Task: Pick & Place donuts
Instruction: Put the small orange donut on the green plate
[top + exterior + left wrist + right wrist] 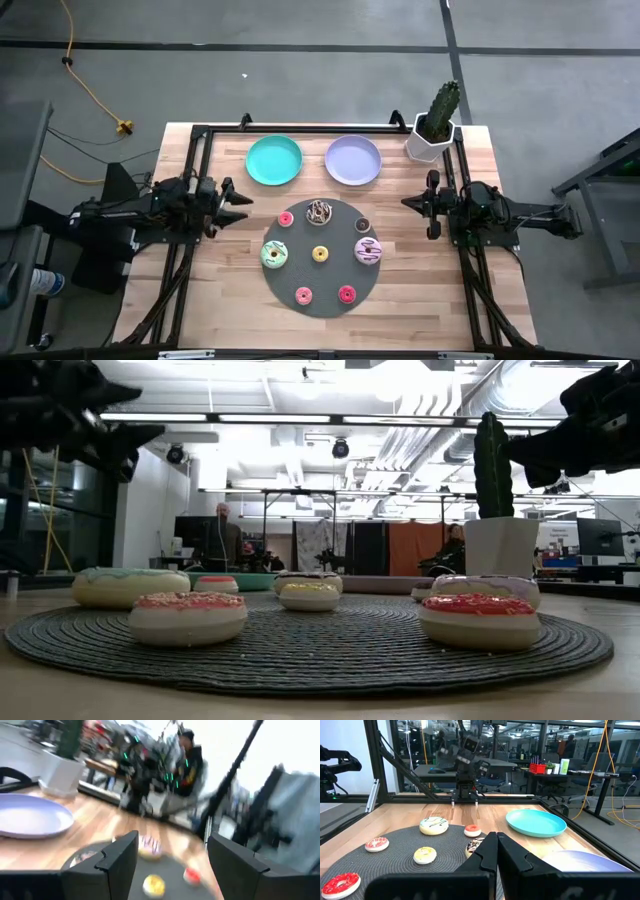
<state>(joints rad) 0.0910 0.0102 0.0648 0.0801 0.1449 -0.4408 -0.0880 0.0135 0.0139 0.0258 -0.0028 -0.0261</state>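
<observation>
Several toy donuts lie flat on a big dark grey disc (320, 275) at the table's middle. Among them are a green-iced one (274, 254), a yellow one (320, 254), a pink-striped one (368, 250), a chocolate-sprinkled one (319, 211) and a red one (346, 294). My left gripper (240, 200) hovers level off the disc's left side. It is open with nothing between its fingers (120, 860). My right gripper (408, 203) hovers level off the disc's right side, shut (496, 854) and empty. Both grippers stand above the table and apart from the donuts.
A teal plate (274, 160) and a lilac plate (353, 160) sit side by side beyond the disc. A potted cactus (433, 125) stands at the far right corner. A black frame (200, 135) borders the table. Bare wood lies on both sides of the disc.
</observation>
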